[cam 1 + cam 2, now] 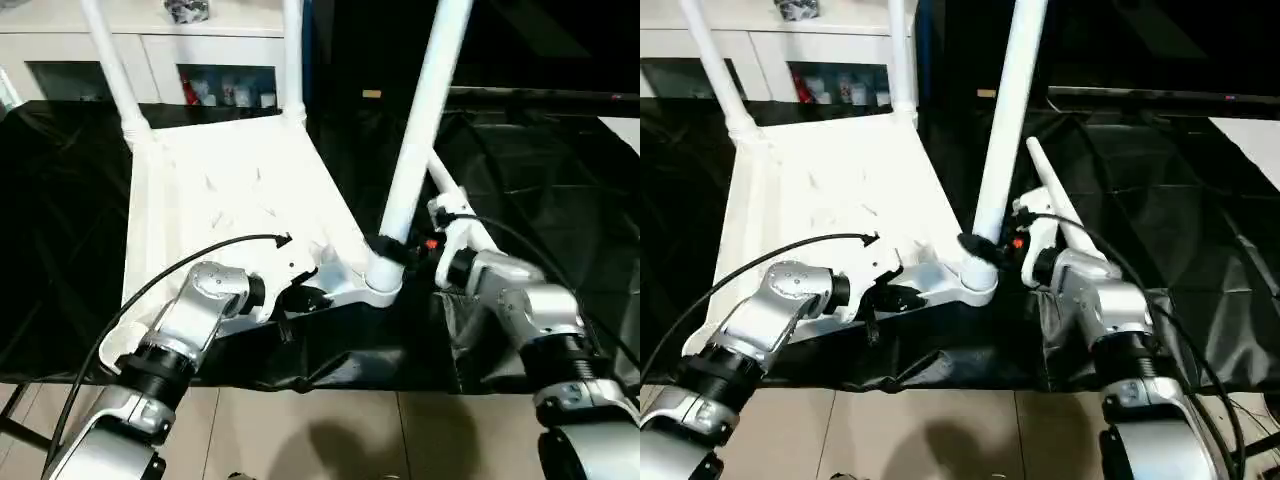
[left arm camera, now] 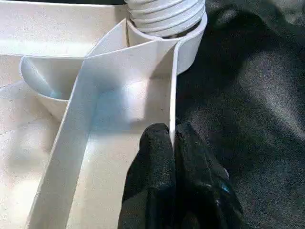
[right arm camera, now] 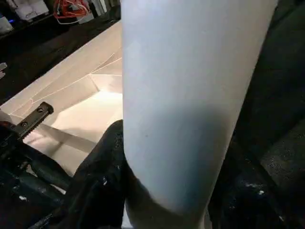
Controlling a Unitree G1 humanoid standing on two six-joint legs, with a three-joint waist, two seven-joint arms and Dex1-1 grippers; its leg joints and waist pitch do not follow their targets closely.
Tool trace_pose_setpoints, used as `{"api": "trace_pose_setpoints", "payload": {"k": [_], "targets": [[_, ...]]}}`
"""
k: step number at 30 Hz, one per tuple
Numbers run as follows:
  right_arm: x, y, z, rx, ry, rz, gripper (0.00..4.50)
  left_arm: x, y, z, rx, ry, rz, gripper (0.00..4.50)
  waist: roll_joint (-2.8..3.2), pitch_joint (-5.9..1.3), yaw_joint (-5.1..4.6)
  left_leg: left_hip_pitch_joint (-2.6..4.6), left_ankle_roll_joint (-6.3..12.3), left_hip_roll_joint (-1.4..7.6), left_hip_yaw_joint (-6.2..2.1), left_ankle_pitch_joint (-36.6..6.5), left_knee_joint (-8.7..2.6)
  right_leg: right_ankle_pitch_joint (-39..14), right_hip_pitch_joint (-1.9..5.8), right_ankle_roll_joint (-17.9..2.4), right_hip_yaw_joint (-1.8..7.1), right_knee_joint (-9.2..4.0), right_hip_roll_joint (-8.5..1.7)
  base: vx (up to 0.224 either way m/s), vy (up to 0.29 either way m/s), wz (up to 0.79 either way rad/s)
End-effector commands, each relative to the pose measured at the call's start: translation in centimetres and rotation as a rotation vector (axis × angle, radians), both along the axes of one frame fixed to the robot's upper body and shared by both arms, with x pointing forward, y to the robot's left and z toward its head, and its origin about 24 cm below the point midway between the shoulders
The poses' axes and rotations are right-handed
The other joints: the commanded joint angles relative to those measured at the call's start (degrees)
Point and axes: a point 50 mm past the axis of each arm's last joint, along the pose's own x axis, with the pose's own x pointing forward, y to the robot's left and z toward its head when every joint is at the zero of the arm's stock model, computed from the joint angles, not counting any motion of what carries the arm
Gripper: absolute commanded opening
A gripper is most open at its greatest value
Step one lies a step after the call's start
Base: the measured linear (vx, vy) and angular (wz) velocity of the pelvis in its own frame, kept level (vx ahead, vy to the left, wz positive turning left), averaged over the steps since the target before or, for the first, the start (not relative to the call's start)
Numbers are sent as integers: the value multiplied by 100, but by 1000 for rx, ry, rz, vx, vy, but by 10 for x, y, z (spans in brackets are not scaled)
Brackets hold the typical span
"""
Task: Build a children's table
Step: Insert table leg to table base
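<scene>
The children's table top (image 1: 230,190) lies upside down on black cloth, ribs up. Two white legs (image 1: 115,70) (image 1: 292,60) stand in its far corner sockets. A third leg (image 1: 420,140) rises from the near right socket (image 1: 380,280). My right gripper (image 1: 405,250) is shut around this leg just above the socket, and black fingers (image 3: 100,181) flank the leg (image 3: 190,95). My left gripper (image 1: 300,297) is shut on the top's thin rim wall (image 2: 174,86) beside that socket, its fingertips (image 2: 172,138) pinching it. Another leg (image 1: 1055,205) lies on the cloth behind my right wrist.
A white cabinet with glass doors (image 1: 150,50) stands behind the work surface. Black cloth (image 1: 540,180) covers the surface to the right. The near edge drops to a tiled floor (image 1: 330,430). A black cable (image 1: 200,255) arcs over my left forearm.
</scene>
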Motion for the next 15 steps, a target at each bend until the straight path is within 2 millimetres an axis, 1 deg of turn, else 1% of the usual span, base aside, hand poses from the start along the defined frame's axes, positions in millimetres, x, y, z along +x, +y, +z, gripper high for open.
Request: {"api": "trace_pose_setpoints", "payload": {"k": [1, 4, 8, 10, 11, 12, 14, 15], "targets": [[0, -2, -5, -25, 21, -3, 188, 0, -4, 5, -56, -2, 1, 0, -64, -416, 13, 145, 132, 201, -121, -1497, -356, -1816, 227, -1213, 197, -480, -403, 0, 0, 0], [-2, -3, -10, -25, 24, -2, 188, 0, -2, 5, -53, -1, 11, 0, -76, -421, 14, 141, 163, 204, -116, -1442, -354, -1737, 224, -1225, 196, -472, -398, 0, 0, 0], [-6, -7, -17, 8, 26, -32, 188, 0, -1, 6, -60, -2, 32, 0, -79, -410, 10, 147, 166, 201, -117, -1510, -357, -1896, 215, -1191, 194, -489, -399, 0, 0, 0], [-10, -9, -21, 40, 27, -42, 188, 1, -1, 6, -63, -5, 38, 0, -69, -413, 14, 144, 162, 203, -119, -1521, -359, -1918, 214, -1167, 198, -495, -403, 0, 0, 0], [-11, -9, -22, 45, 27, -44, 188, 1, 0, 6, -62, -6, 38, 0, -73, -419, 15, 145, 172, 209, -121, -1493, -362, -1848, 217, -1173, 198, -488, -400, 0, 0, 0], [-13, -10, -25, 64, 28, -60, 188, 2, 0, 6, -61, -7, 43, 0, -63, -421, 16, 144, 180, 208, -120, -1483, -366, -1785, 214, -1196, 195, -484, -392, 0, 0, 0], [-16, -13, -29, 91, 31, -86, 188, 3, 1, 7, -60, -9, 50, 0, -68, -420, 15, 138, 188, 202, -118, -1484, -363, -1778, 221, -1213, 195, -483, -397, 0, 0, 0], [-16, -13, -30, 95, 31, -89, 188, 3, 1, 7, -60, -10, 51, 0, -65, -418, 21, 148, 188, 207, -118, -1502, -366, -1805, 214, -1207, 195, -491, -402, 0, 0, 0]]}}
